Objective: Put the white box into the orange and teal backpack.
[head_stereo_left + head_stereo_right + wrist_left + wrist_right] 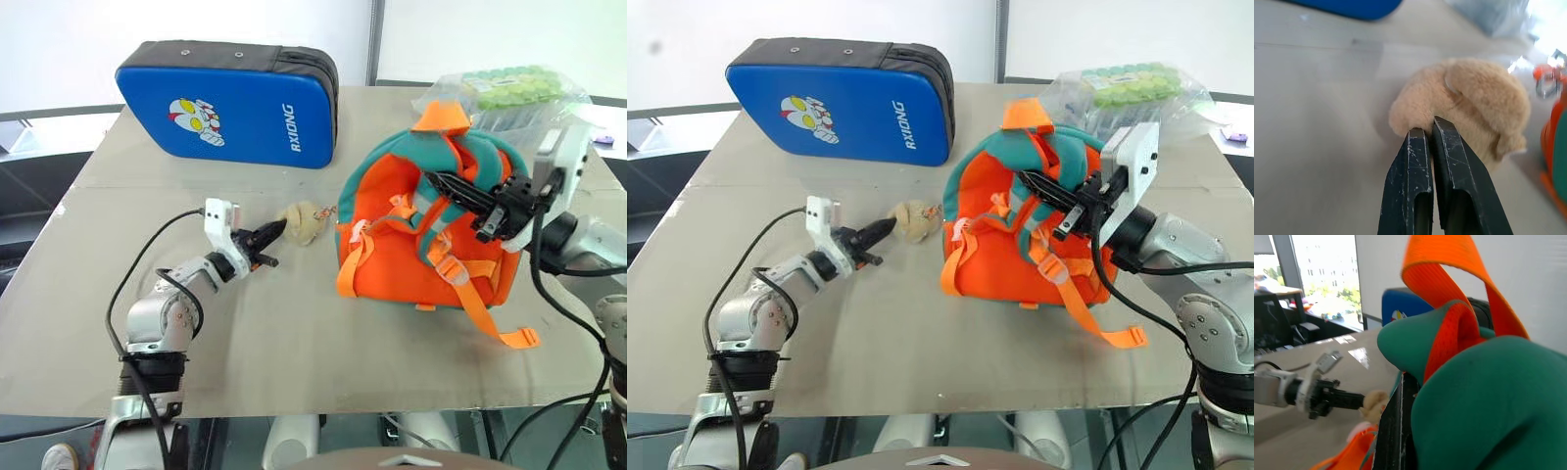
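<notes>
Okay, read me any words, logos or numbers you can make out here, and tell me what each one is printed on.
"RXIONG": white lettering running up the right part of the blue padded case, beside a cartoon figure with no text.
Clear bag of green items: no label that can be read.
Orange and teal backpack: no print visible.
Tan plush charm: no print visible.

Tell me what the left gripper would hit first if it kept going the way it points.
The tan plush charm: the left gripper, fingers shut, points straight at it, tips right at its edge; contact cannot be confirmed.
</notes>
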Available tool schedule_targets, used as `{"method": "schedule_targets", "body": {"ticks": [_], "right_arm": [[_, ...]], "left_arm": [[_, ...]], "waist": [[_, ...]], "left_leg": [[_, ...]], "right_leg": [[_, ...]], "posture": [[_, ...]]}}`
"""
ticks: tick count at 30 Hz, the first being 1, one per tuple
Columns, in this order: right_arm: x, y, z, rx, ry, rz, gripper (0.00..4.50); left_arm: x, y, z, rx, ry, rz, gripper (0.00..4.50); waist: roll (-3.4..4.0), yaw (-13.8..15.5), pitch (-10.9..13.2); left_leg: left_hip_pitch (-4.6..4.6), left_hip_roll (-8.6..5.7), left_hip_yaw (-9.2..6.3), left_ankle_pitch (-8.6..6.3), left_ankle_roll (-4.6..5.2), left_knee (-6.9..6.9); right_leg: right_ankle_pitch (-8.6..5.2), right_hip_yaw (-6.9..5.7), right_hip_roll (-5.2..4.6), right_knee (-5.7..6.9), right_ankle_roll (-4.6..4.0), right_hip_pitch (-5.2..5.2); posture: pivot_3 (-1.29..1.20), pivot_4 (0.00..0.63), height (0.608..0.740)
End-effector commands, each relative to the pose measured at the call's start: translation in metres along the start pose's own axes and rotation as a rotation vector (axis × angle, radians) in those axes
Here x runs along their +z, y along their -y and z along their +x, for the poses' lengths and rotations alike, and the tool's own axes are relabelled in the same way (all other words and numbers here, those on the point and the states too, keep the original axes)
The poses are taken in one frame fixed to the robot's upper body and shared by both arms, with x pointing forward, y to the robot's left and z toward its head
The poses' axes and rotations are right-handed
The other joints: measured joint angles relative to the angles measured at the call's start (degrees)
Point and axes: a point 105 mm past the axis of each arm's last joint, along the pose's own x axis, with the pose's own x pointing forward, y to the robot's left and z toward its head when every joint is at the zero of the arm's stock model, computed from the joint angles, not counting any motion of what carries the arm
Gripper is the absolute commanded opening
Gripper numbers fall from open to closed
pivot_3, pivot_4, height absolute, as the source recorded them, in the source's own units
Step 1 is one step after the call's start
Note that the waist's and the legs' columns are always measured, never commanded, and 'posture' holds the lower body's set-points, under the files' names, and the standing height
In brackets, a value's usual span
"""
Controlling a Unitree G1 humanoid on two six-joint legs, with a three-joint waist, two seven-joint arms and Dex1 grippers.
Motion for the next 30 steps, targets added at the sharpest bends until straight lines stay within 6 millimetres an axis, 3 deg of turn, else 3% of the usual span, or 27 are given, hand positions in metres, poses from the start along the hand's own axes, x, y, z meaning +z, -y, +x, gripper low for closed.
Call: {"method": "schedule_targets", "body": {"ticks": [1, 3, 6, 9, 17, 21, 25, 30], "right_arm": [[0.007, 0.002, -0.008, -0.007, 0.003, -0.092, 1.00], [0.005, -0.002, -0.012, 0.013, -0.013, -0.090, 1.73], [-0.001, -0.012, -0.026, 0.074, -0.082, -0.072, 3.14], [-0.004, -0.010, -0.043, 0.065, -0.139, -0.072, 4.50], [-0.020, 0.001, -0.096, -0.052, -0.296, -0.069, 4.50], [-0.047, 0.015, -0.142, -0.175, -0.471, -0.087, 4.50], [-0.058, 0.030, -0.177, -0.270, -0.540, -0.092, 4.50], [-0.068, 0.040, -0.202, -0.326, -0.594, -0.089, 4.50]], "left_arm": [[0.004, -0.003, -0.011, 0.004, -0.001, 0.044, 0.90], [0.006, -0.001, -0.015, -0.009, 0.008, 0.061, 1.53], [0.010, 0.008, -0.026, -0.078, 0.007, 0.123, 2.93], [0.011, 0.017, -0.038, -0.135, -0.003, 0.165, 4.31], [0.004, 0.025, -0.073, -0.158, 0.005, 0.210, 4.43], [-0.008, 0.023, -0.095, -0.121, -0.036, 0.208, 4.43], [-0.022, 0.021, -0.114, -0.084, -0.080, 0.194, 4.43], [-0.024, 0.021, -0.120, -0.052, -0.074, 0.172, 4.43]], "waist": [[0.00, 0.0, 0.0], [0.00, 0.0, 0.0], [0.01, 0.4, 0.0], [0.01, 0.5, 0.0], [0.02, 0.4, 0.0], [-0.01, 0.5, 0.0], [0.02, 0.4, 0.0], [0.03, 0.4, 0.0]], "left_leg": [[0.01, 0.02, 0.00, 0.00, 0.00, 0.00], [0.03, 0.03, -0.03, 0.00, 0.00, 0.00], [0.01, 0.05, -0.04, 0.00, 0.00, 0.02], [-0.01, 0.08, -0.02, 0.00, 0.00, 0.02], [0.06, 0.10, 0.02, -0.01, 0.00, 0.00], [0.07, 0.12, 0.00, -0.01, 0.00, 0.02], [0.10, 0.12, 0.03, -0.01, 0.00, 0.03], [0.19, 0.16, -0.05, -0.02, -0.01, 0.04]], "right_leg": [[-0.02, 0.00, 0.00, 0.01, -0.03, 0.00], [-0.12, -0.03, 0.00, 0.03, -0.20, 0.00], [-0.12, -0.04, -0.03, 0.05, -0.21, 0.00], [-0.12, -0.03, -0.10, 0.01, -0.20, 0.01], [-0.14, -0.03, -0.16, 0.00, -0.19, 0.05], [-0.24, -0.06, -0.14, 0.00, -0.03, 0.06], [-0.28, 0.00, -0.20, -0.05, 0.03, 0.06], [-0.29, 0.02, -0.24, -0.03, 0.06, 0.06]], "posture": [[0.00, 0.150, 0.740], [0.00, 0.150, 0.740], [0.00, 0.150, 0.740], [0.00, 0.150, 0.740], [0.00, 0.150, 0.740], [0.00, 0.150, 0.740], [0.00, 0.150, 0.740], [0.00, 0.150, 0.740]]}}
